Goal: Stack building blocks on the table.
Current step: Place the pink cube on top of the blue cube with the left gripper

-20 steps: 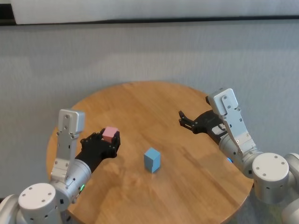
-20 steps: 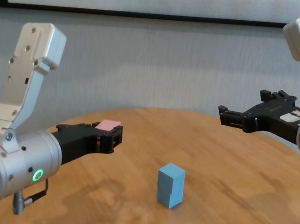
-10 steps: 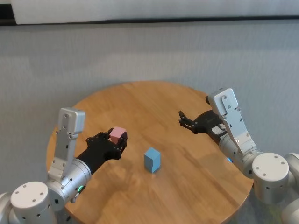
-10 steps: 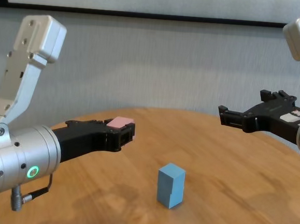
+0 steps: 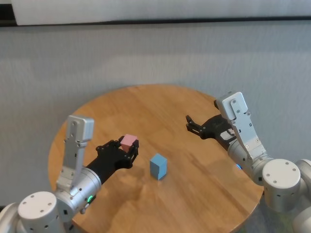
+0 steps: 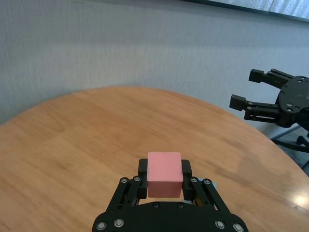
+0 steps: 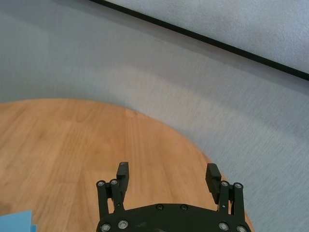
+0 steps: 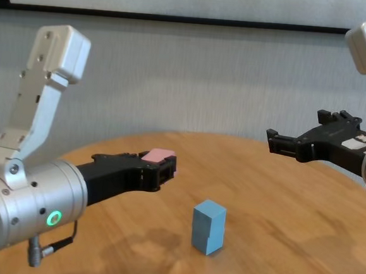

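While left gripper (image 8: 167, 165) hung above table (image 5: 204, 189), it clamped one pink block (image 6: 164, 174) between fingers. Two light blue blocks (image 8: 208, 226) stood stacked on table, ahead-right of and below it. Right gripper (image 7: 167, 178) hung spread wide, holding nothing, well apart from stack.

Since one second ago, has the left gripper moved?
Yes. The left gripper, shut on the pink cube, has moved toward the robot's right, closer to the blue stack, which stands in the same place on the table.
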Controlling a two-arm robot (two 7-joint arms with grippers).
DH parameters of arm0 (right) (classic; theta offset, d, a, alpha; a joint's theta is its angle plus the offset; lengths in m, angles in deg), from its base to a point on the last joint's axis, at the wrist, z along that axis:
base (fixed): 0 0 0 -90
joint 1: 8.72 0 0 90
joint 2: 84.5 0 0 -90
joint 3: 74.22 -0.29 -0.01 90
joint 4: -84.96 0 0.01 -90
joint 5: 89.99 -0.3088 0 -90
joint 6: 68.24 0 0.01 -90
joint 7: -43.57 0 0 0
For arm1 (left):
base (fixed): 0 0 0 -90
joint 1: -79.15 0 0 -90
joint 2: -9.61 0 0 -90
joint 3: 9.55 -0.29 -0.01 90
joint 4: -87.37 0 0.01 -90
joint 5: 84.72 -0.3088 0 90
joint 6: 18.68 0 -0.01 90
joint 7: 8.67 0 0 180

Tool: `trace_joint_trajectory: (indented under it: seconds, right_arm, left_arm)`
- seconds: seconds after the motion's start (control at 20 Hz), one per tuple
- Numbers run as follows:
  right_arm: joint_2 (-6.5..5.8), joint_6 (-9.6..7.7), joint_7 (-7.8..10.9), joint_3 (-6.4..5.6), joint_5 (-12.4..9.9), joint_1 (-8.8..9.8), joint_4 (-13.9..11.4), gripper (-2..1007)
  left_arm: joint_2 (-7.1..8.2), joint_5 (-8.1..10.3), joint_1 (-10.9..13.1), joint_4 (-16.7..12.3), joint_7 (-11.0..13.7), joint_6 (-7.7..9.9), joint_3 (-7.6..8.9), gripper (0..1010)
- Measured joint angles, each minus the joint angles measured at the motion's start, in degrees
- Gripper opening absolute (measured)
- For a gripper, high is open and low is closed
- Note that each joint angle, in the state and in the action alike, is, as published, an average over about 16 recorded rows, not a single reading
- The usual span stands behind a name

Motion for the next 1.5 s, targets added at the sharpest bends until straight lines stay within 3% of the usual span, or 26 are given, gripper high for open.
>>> trace_joint_trajectory:
  seconds: [0.55, 1.5]
  right_arm:
    - [0.0, 0.0, 0.0, 0.0, 0.0, 0.0, 0.0, 1005]
    - [0.0, 0.0, 0.0, 0.0, 0.0, 0.0, 0.0, 1005]
  left_arm:
    - [-0.04, -0.03, -2.3, 2.7, -0.1, -0.61, -3.16, 406]
    - [3.45, 1.1, -4.4, 3.6, 4.6, -1.31, -8.82, 406]
